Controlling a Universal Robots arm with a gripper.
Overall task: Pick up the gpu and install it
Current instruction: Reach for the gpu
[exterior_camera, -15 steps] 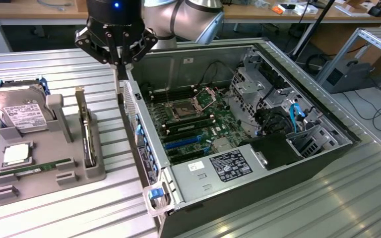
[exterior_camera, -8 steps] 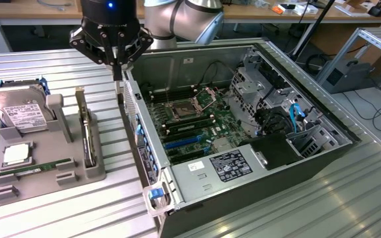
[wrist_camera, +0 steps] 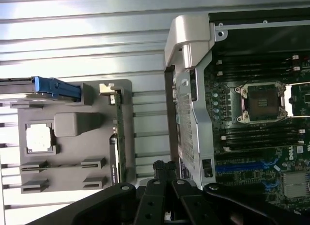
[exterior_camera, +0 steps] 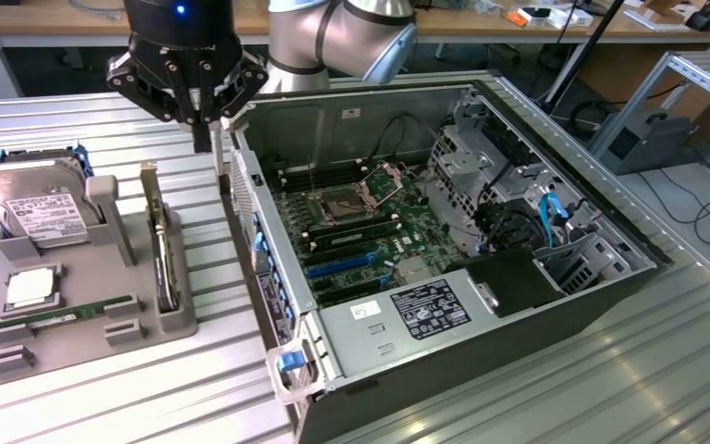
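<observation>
The gpu (exterior_camera: 154, 236) is a thin card standing on its long edge in a slot of the grey holder (exterior_camera: 108, 347). In the wrist view the gpu (wrist_camera: 117, 133) appears edge-on in the grey holder (wrist_camera: 72, 108). My gripper (exterior_camera: 212, 159) hangs shut with nothing between its fingers. It is above the gap between the holder and the rear wall of the open computer case (exterior_camera: 368, 347), apart from the card. In the wrist view the gripper (wrist_camera: 163, 167) has its closed tips over that gap, beside the case's perforated rear panel (wrist_camera: 186, 133).
The holder also carries a hard drive (exterior_camera: 41, 211) with a blue bracket, a square processor (exterior_camera: 30, 287) and a green RAM stick (exterior_camera: 66, 318). Inside the case lie the motherboard (exterior_camera: 355, 227), blue slots (exterior_camera: 336, 268) and cables (exterior_camera: 546, 217). The table is ribbed metal (exterior_camera: 577, 370).
</observation>
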